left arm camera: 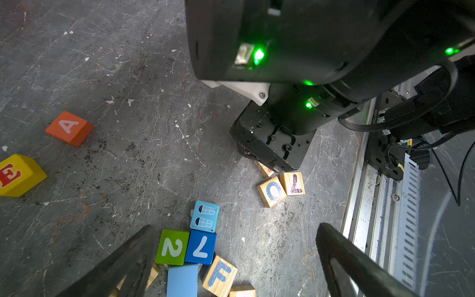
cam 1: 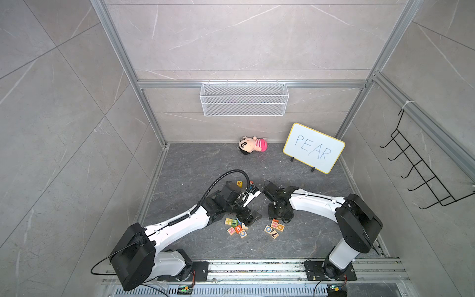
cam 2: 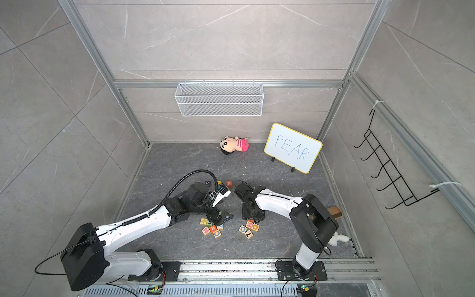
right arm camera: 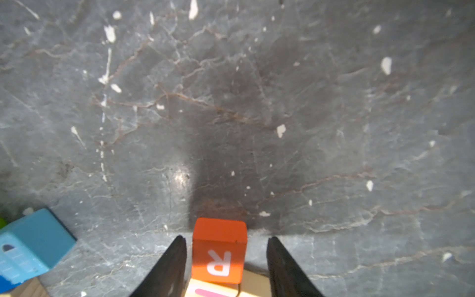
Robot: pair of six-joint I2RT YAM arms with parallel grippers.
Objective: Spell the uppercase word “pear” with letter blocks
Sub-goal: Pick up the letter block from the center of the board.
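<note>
"PEAR" stands handwritten on the whiteboard (cam 1: 313, 147), legible in both top views. A black cube (cam 2: 207, 183) carries a white P, a yellow cube (left arm camera: 18, 176) a red E, an orange cube (left arm camera: 69, 127) a pale A, and an orange-red cube (right arm camera: 218, 253) a pale R (upside down to the right wrist camera). Others are marked too — a green cube (left arm camera: 171, 247) with 2, a blue cube (left arm camera: 201, 247) with 7, a wooden cube (left arm camera: 219, 275) with a blue F. A second wooden cube (left arm camera: 293, 183) bears a dark 7; its wooden neighbour (left arm camera: 271, 191) shows a smudged blue letter, probably O. In a top view a red cube (cam 1: 238, 228) reads B.
</note>
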